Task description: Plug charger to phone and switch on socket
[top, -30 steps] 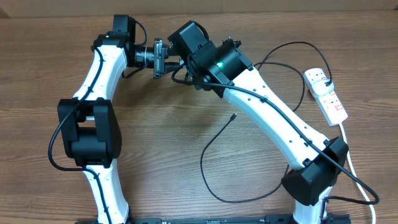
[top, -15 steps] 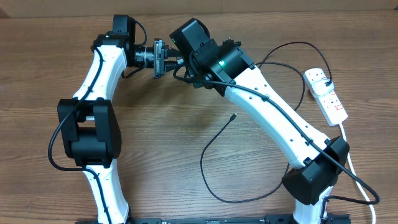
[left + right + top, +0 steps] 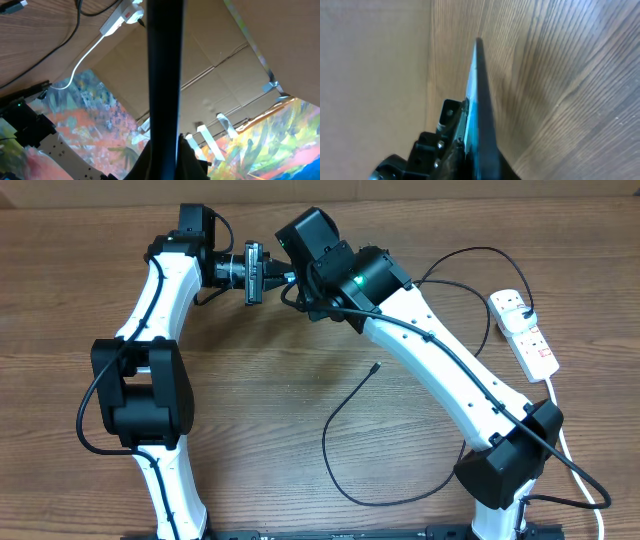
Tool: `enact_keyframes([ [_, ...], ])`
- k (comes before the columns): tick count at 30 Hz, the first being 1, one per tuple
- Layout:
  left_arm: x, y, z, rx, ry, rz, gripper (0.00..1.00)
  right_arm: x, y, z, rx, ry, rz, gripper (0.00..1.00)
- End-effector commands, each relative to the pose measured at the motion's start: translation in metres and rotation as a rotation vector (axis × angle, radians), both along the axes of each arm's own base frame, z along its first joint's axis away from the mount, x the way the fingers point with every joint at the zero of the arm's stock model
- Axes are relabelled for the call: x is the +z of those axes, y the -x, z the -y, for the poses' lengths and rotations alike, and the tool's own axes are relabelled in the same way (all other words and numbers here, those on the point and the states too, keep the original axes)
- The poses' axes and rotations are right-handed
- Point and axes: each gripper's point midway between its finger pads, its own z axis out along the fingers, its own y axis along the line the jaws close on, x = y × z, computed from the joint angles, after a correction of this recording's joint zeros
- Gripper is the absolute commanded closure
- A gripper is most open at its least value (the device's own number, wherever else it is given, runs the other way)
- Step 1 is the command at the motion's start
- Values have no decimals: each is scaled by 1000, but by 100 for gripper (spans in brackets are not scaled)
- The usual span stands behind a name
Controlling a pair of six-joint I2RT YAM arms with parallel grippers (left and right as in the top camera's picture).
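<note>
The phone point(image 3: 255, 272) is held on edge in the air over the back of the table, between both grippers. My left gripper point(image 3: 246, 271) is shut on it from the left; in the left wrist view the phone point(image 3: 162, 75) rises as a dark bar from that gripper point(image 3: 165, 162). My right gripper point(image 3: 311, 282) meets it from the right, and its wrist view shows the phone's point(image 3: 480, 100) lit teal face running up from its jaws point(image 3: 475, 162). The charger point(image 3: 340, 420) lies looped on the table with its connector tip point(image 3: 374, 366) free. The socket point(image 3: 525, 332) lies at the right edge.
The socket's thick white cord point(image 3: 560, 430) runs down the right side past the right arm's base. The black charger cable arcs from the socket across the back right of the table. A cardboard wall stands along the table's far edge point(image 3: 450, 188).
The right gripper has shifted slightly right. The left jaws have closed onto the phone. The cable and socket have not moved.
</note>
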Motion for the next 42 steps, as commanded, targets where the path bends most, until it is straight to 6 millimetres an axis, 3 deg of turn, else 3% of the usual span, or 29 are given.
enact_keyframes([
  [1, 8, 1, 7, -19, 14, 21, 96, 33, 11, -11, 71, -56, 55, 78],
  [4, 8, 1, 7, -19, 14, 21, 96, 33, 12, -10, 75, -51, 54, 48],
  [6, 8, 1, 7, -19, 14, 22, 96, 33, 11, -9, 85, -39, 60, 36],
  [10, 6, 0, 7, -15, -2, 29, 96, 33, 7, -5, 115, 4, 83, 20],
  [15, -11, -8, 1, 16, -103, 81, 96, 44, -9, 25, 190, 145, 163, 4],
  [20, -27, -14, -6, 25, -200, 183, 96, 56, -25, 77, 257, 293, 199, 1],
  [23, -30, -17, -8, 11, -229, 282, 96, 46, -28, 124, 234, 366, 123, 0],
  [28, -28, -19, -6, -42, -228, 500, 96, 19, -10, 206, 226, 491, -93, 0],
  [31, -30, -19, -3, -57, -248, 550, 96, 8, 7, 238, 230, 526, -207, 0],
  [34, -33, -22, -5, -70, -347, 600, 96, -6, 23, 257, 216, 533, -309, 0],
  [37, -33, -23, -14, -93, -522, 638, 96, -23, 34, 263, 226, 540, -385, 0],
  [42, -24, -19, -56, -166, -919, 640, 96, -61, 49, 258, 272, 548, -481, 0],
])
